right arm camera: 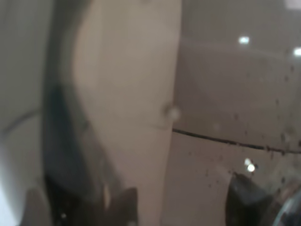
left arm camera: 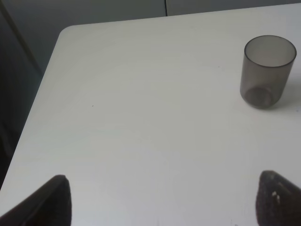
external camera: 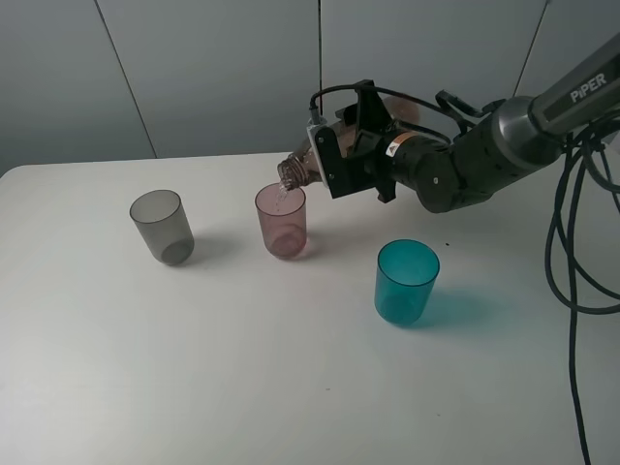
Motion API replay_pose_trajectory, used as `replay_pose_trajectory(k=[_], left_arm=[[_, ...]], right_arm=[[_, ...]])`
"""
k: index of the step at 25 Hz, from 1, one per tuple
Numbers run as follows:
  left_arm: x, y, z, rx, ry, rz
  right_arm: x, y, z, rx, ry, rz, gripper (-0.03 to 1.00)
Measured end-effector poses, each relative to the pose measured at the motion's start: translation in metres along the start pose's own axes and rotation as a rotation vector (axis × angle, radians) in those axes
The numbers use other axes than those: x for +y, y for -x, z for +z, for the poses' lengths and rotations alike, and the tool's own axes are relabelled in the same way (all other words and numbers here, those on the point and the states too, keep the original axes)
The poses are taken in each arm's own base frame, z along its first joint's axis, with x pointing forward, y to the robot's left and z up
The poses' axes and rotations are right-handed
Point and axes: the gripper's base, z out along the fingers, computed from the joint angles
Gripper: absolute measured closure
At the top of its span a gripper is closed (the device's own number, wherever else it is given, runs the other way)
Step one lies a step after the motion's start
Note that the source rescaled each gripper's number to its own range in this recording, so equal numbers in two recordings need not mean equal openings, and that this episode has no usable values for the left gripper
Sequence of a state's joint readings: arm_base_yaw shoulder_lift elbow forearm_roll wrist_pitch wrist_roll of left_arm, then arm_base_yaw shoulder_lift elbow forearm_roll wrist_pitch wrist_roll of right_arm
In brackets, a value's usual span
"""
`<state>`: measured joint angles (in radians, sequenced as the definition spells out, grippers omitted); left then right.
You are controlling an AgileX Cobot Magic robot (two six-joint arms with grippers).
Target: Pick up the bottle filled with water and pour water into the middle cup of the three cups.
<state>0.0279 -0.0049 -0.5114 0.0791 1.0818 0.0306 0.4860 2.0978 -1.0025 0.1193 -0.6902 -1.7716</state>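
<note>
Bottle tipped over the middle cup (external camera: pixel 281 221) on the white table (external camera: pixel 194 387).

The right gripper (external camera: pixel 334 160), up and to the right of the middle cup, is clamped on the bottle (external camera: pixel 300 170), which lies nearly level with its open neck just above that cup's rim. The teal cup (external camera: pixel 407 281) stands right of and nearer than the middle cup, and the grey cup (external camera: pixel 162 227) stands to its left. The left gripper (left arm camera: pixel 164 207) is spread wide and empty, beyond the grey cup. A thin stream of water (external camera: pixel 282 198) falls into the middle cup.
</note>
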Motion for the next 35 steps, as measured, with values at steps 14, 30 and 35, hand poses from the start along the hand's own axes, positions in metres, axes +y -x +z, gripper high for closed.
replay_pose_trajectory(k=[14,30,35], left_arm=[[0.0000,0.0000,0.0000,0.000,0.000,0.000],[0.0000,0.0000,0.0000,0.000,0.000,0.000],[0.0000,0.0000,0.0000,0.000,0.000,0.000]], right_arm=[[-0.0004,-0.0001,0.0000,0.001,-0.004,-0.051,0.97],[-0.0033,-0.0007,-0.0001,0.010,-0.036,-0.138,0.97],[-0.0044,-0.0008,-0.0001,0.013,-0.048,-0.179,0.97]])
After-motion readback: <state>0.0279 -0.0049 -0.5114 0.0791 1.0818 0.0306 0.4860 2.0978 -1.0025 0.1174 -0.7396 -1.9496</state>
